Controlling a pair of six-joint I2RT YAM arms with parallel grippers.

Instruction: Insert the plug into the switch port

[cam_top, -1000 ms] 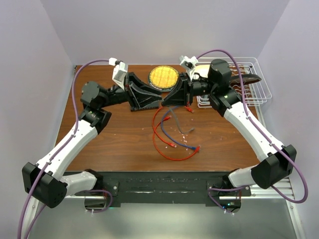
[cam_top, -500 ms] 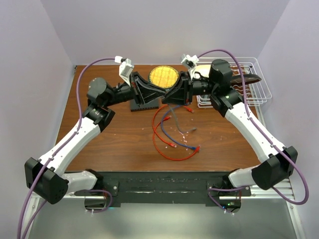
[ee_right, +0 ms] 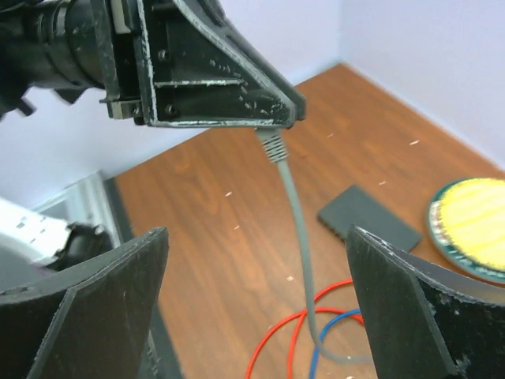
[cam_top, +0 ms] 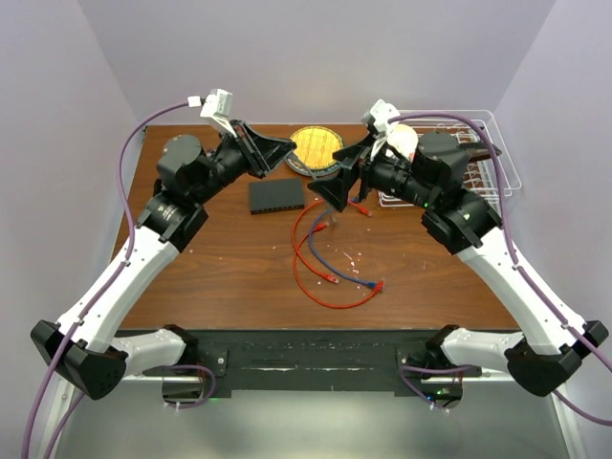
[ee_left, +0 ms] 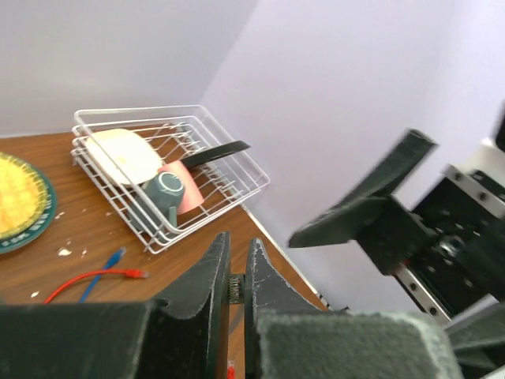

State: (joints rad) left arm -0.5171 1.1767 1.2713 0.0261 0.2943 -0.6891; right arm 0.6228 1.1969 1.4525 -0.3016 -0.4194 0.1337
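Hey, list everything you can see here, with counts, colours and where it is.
Switch: one, black, flat on table, back centre.
Grey cable: one, plug end in left gripper, hanging down.
Red cables: two, looped mid-table.
Blue cable: one, among red loops.
Dish: one, yellow, beyond switch.
Rack: one, white wire, back right, holding plate and cup.
Left gripper: one, black, raised, shut on grey cable.
Right gripper: one, black, raised, open.

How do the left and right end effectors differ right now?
The left end effector is shut; the right end effector stands wide open. The left end effector pinches the plug of the grey cable, which dangles toward the table; the right end effector holds nothing. Both are raised off the table, tips facing each other.
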